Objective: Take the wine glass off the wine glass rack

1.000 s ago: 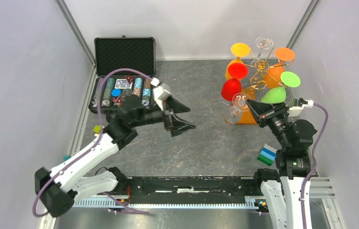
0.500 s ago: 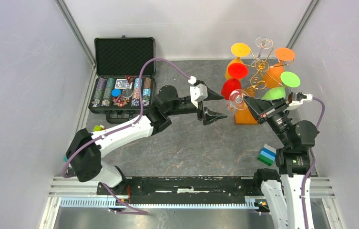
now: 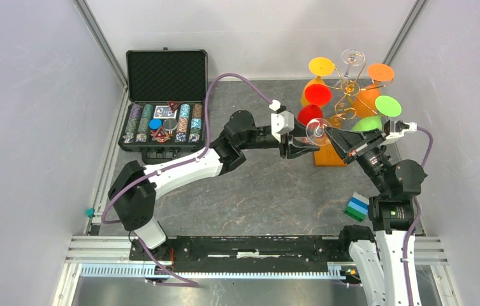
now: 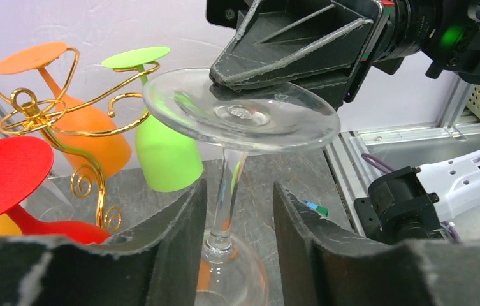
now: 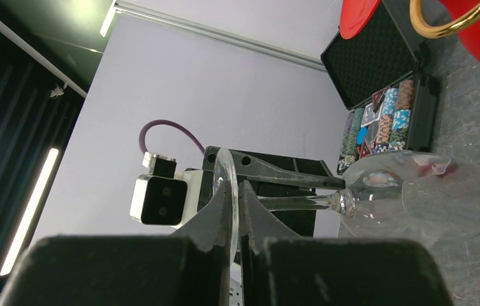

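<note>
Nearest the arm bases, a small stack of blue and green blocks (image 3: 357, 207) sits on the grey surface (image 3: 256, 191), with no lettering visible on it. Beyond it the right hand (image 3: 333, 136) is pressed together on the rim of the clear wine glass's (image 4: 242, 116) foot. It holds the glass in the air, foot up and bowl hanging below, just beside the rack's wooden base and free of its gold arms. The left hand (image 3: 305, 146) is spread on either side of the stem, with a gap showing on each side, so it grips nothing. This looks like a hand-over. It would go best if the left hand closes squarely on the stem under the foot with gentle pressure, since the glass is smooth and brittle, and the right lets go only once that hold is firm. The glass should then move away from the wine glass rack (image 3: 347, 97), clear of the red glass (image 3: 309, 115) close by. Farthest left, the open black chip case (image 3: 164, 67) holds chips and cards too small to read.
</note>
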